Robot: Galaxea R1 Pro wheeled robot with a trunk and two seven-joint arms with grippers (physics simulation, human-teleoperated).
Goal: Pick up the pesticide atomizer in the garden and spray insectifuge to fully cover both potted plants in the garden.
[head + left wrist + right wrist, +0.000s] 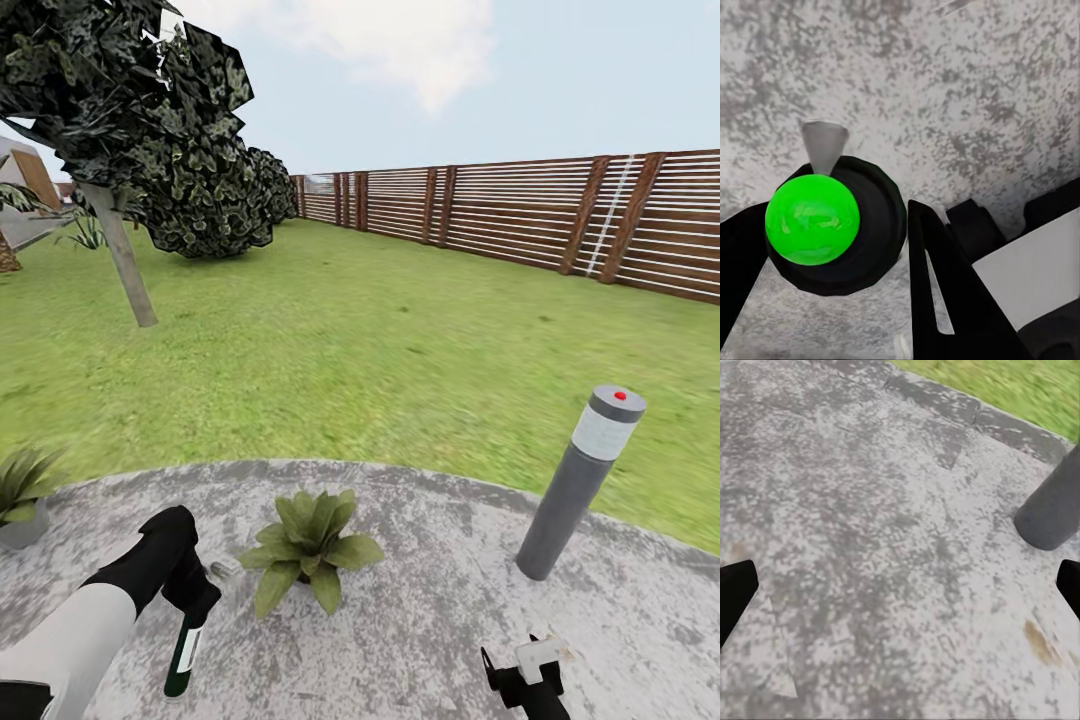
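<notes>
Atomizer: the pesticide atomizer hangs upright in the left pincer, long axis near vertical, dark green body with its white label below the fingers, pale trigger head poking out on the plant side.
Left pincer: clenched around the atomizer's upper part; in the left wrist view the black fingers flank the bottle's dark round body, which shows a bright green disc, with the whitish nozzle pointing away over the stone.
Key relation: the nearer potted plant sits just beside the left pincer, on the nozzle's side; the spray axis looks roughly aimed toward it, judging by the trigger head.
Second plant: another potted plant stands on the left pincer's other side, near the patio edge.
Right pincer: right pincer released, fingers spread, holding nothing, farther from both plants.
Surroundings: bollard lamp beyond the right pincer; lawn and slatted fence behind.
</notes>
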